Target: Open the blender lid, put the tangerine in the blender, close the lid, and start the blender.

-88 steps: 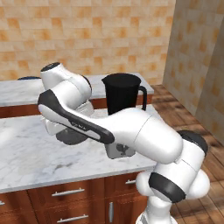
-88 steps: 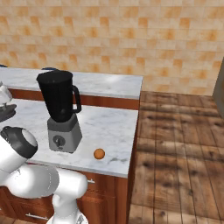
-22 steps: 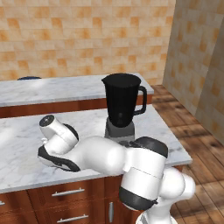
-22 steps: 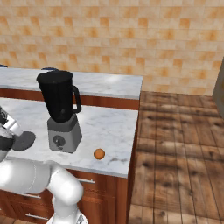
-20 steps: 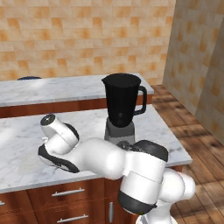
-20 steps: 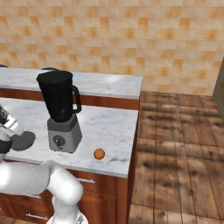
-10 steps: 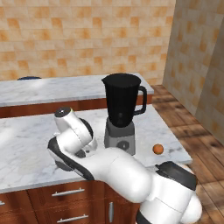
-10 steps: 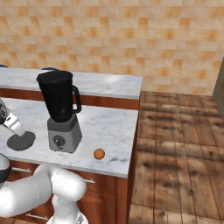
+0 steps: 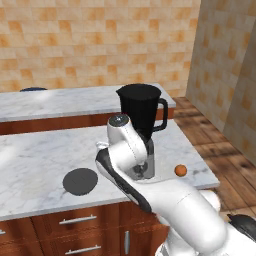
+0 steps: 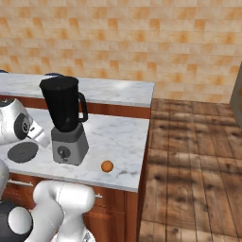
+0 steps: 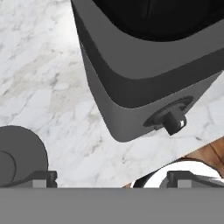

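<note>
Lid [image 9: 80, 181] is off and lies flat on the counter [image 9: 30, 160] left of the blender [image 9: 141, 114], so step one looks done; the jar top is open. Tangerine [image 9: 181, 170] sits on the counter to the blender's right, near the front edge, so we have yet to pick it up, drop it in, refit the lid and turn the dial [image 11: 174, 120]. Our gripper [image 11: 111, 177] hangs in front of the blender base, fingers spread wide and holding nothing.
</note>
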Robot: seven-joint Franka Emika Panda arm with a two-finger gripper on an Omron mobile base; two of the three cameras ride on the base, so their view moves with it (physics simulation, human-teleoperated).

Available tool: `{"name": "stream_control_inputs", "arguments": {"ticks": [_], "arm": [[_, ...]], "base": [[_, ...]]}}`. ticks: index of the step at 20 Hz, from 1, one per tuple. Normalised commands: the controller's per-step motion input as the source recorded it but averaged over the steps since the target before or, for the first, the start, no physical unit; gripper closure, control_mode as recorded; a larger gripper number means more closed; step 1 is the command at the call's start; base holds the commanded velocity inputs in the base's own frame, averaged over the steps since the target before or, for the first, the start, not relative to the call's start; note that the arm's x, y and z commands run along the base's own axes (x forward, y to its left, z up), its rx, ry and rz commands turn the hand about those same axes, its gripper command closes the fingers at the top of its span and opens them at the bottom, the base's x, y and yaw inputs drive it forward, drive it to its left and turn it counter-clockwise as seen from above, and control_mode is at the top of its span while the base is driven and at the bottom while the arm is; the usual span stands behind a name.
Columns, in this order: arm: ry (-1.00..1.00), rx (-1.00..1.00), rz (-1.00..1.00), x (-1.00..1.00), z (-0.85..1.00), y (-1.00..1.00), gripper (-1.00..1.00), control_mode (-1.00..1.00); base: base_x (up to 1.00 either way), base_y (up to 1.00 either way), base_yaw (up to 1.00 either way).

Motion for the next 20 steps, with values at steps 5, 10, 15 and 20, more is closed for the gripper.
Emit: {"name": "stream_control_inputs", "arguments": {"ticks": [5, 10, 15, 20], "arm": [[-0.09, 0.01, 0.00, 0.00, 0.35, -1.00, -1.00, -1.00], [-0.01, 0.01, 0.00, 0.00, 0.01, -1.00, -1.00, -1.00], [0.00, 0.01, 0.00, 0.04, -0.14, -1.00, -1.00, -1.00], [0.01, 0.01, 0.00, 0.02, -0.35, -0.95, -1.00, -1.00]], "base": [[0.00, 0.00, 0.00], [0.00, 0.00, 0.00], [0.00, 0.00, 0.00], [0.00, 0.00, 0.00]]}}
